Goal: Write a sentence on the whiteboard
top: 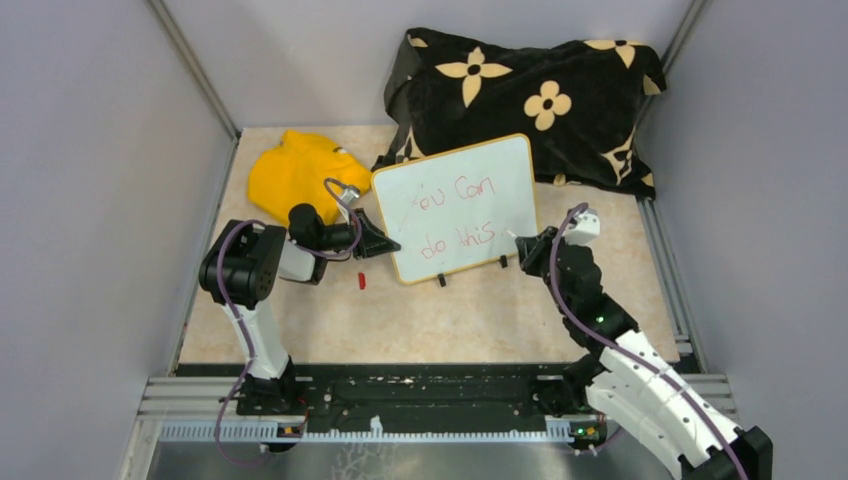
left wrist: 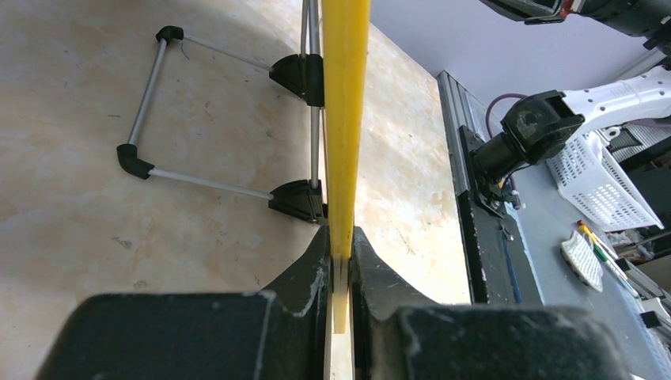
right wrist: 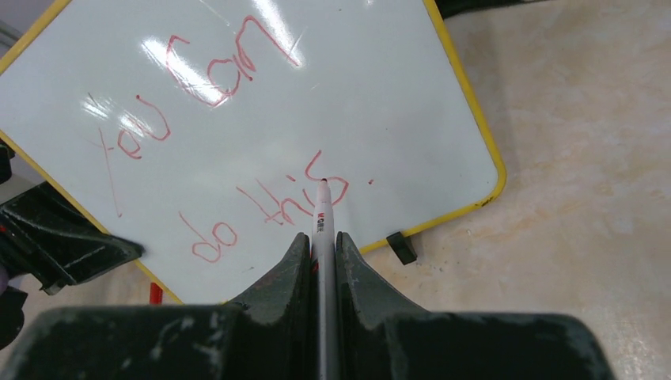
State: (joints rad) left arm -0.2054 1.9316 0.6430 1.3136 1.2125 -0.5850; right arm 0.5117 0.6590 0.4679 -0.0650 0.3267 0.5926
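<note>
We show the left pincer [left wrist: 340,245] clamped on the whiteboard's [top: 455,222] yellow rim. The right pincer [right wrist: 322,241] grips a white marker [right wrist: 322,210], its tip just ahead at the red sentence's [right wrist: 261,202] final letter.

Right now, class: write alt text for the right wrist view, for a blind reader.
The right gripper, shut on a marker, points its tip at the whiteboard by the red sentence "You Can do this".
</note>
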